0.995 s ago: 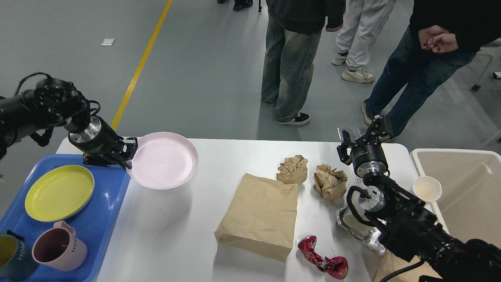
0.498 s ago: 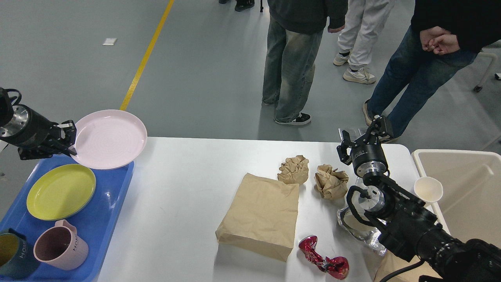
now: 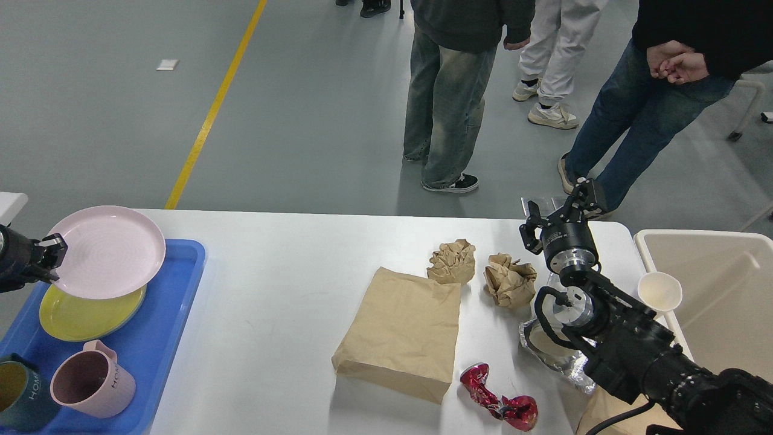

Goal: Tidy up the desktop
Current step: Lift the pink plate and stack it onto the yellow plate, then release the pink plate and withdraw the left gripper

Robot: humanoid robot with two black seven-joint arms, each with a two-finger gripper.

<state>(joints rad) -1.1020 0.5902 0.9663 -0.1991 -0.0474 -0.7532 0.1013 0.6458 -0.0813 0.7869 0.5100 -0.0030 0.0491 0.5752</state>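
Note:
The white desktop [image 3: 272, 326] spans the view. My left gripper [image 3: 51, 257] at the far left is shut on the rim of a pink plate [image 3: 109, 251] and holds it just above a yellow plate [image 3: 84, 314] on the blue tray [image 3: 160, 338]. A flat brown paper bag [image 3: 401, 329], two crumpled brown paper balls [image 3: 452, 261] [image 3: 509, 279], a red crumpled wrapper [image 3: 498, 406] and a silver foil wrapper [image 3: 552, 356] lie on the desktop. My right gripper [image 3: 558, 208] is raised at the back right, open and empty.
The tray also holds a pink mug [image 3: 90, 386] and a dark teal mug [image 3: 18, 393]. A beige bin [image 3: 718, 290] stands at the right with a white paper cup [image 3: 659, 291] by its rim. Several people stand behind the desktop.
My left gripper carried the pink plate leftward from the desktop to over the yellow plate on the tray. The right arm has not moved.

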